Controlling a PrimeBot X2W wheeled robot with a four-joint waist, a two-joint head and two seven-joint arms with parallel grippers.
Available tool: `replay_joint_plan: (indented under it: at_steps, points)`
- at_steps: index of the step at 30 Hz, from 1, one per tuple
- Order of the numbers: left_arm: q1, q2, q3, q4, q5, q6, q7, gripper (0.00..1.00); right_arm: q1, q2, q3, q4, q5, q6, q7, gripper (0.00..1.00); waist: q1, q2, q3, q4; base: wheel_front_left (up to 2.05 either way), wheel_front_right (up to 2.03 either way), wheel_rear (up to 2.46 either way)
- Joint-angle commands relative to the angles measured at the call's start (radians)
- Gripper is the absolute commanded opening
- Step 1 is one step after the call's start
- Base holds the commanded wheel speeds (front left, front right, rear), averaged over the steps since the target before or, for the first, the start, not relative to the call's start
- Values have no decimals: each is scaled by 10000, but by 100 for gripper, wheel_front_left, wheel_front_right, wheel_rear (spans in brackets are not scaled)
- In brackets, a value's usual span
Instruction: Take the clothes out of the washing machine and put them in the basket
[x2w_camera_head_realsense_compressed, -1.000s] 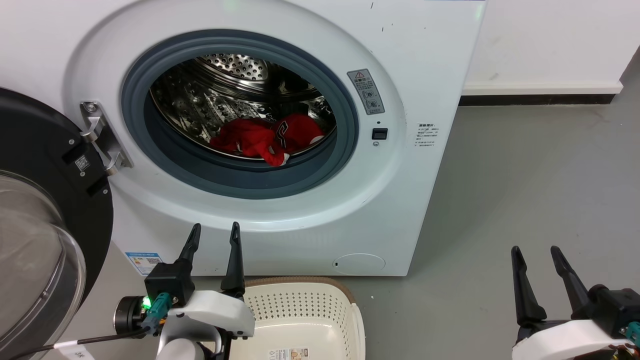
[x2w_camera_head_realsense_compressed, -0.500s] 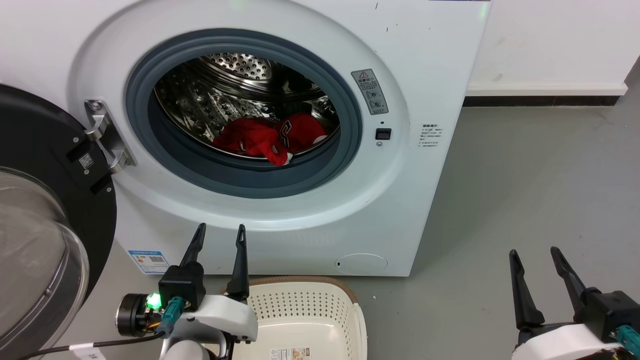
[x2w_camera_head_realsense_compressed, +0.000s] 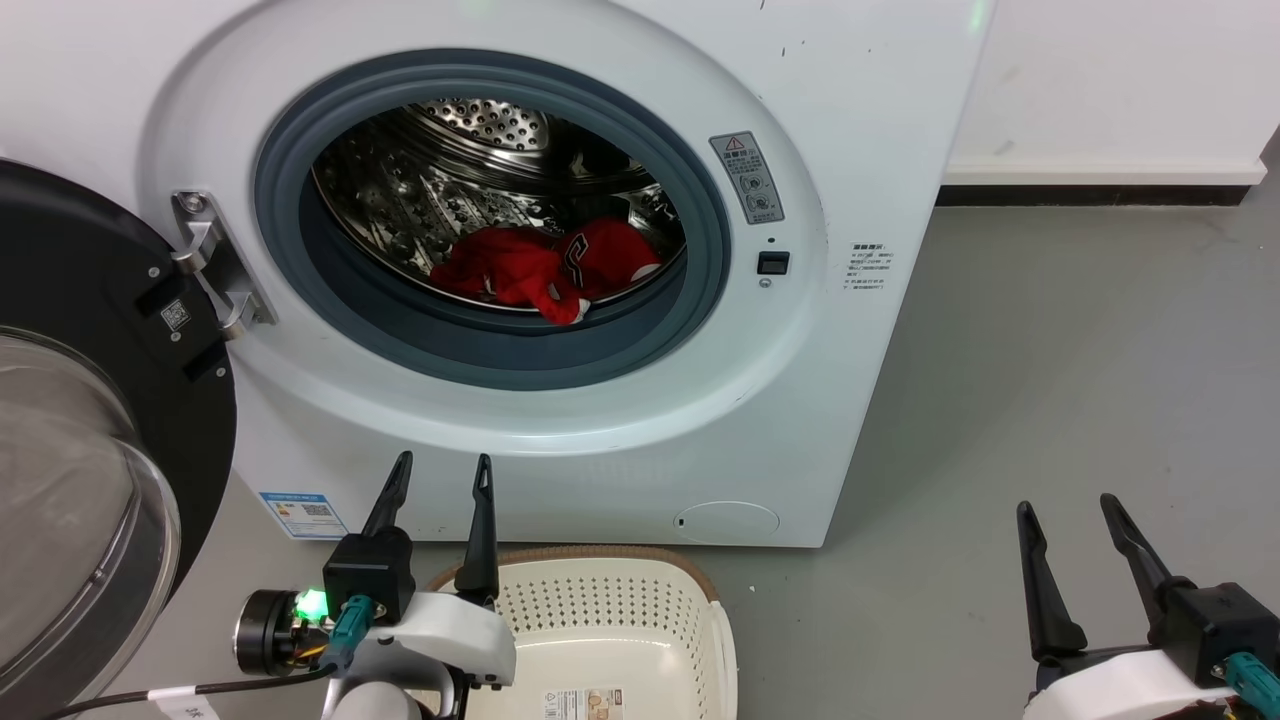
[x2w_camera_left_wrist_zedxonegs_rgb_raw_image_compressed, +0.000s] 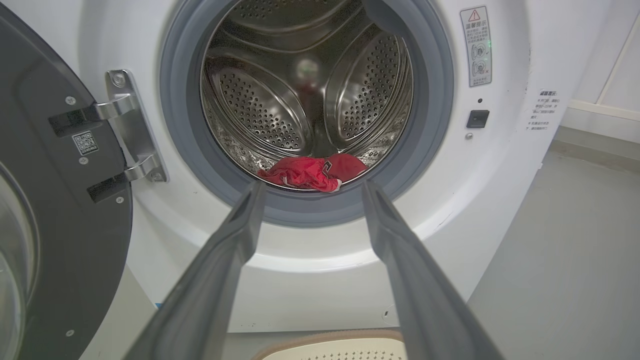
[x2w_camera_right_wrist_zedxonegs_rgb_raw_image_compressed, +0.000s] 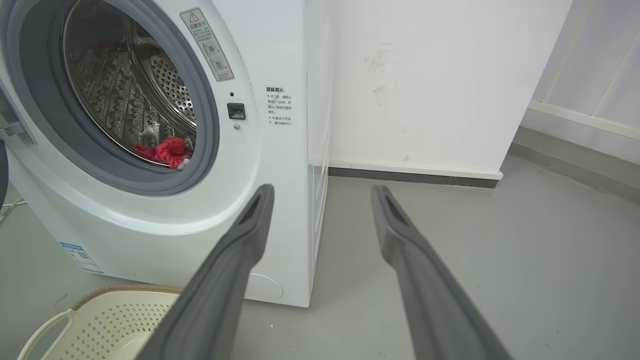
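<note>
The washing machine (x2w_camera_head_realsense_compressed: 560, 440) stands with its black-framed door (x2w_camera_head_realsense_compressed: 100, 300) swung open to the robot's left. The red clothes (x2w_camera_head_realsense_compressed: 545, 268) lie crumpled low at the front of the steel drum (x2w_camera_head_realsense_compressed: 440, 190), just behind the grey door ring (x2w_camera_head_realsense_compressed: 500, 350). The basket (x2w_camera_head_realsense_compressed: 600, 600) sits on the grey floor (x2w_camera_head_realsense_compressed: 1050, 350) right before the machine, below the opening. The left hand (x2w_camera_head_realsense_compressed: 443, 462) hovers by the basket's left rim, fingers wide and holding nothing, aimed at the opening, while the right hand (x2w_camera_head_realsense_compressed: 1065, 505), equally wide and holding nothing, hangs over floor well off to the right.
</note>
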Motion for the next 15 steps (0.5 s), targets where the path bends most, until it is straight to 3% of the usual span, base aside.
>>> replay_joint_plan:
  at_steps: [1,15]
  points:
    - [-116,-6,15,15,32,22,-27,100,37,16,-6,-5,12,-7,6,100,-1,0,24,2,0,0,0]
    - [-788,-20,131,42,57,232,-25,100,-538,18,31,-266,-53,-7,51,100,-1,0,1040,-65,0,0,0]
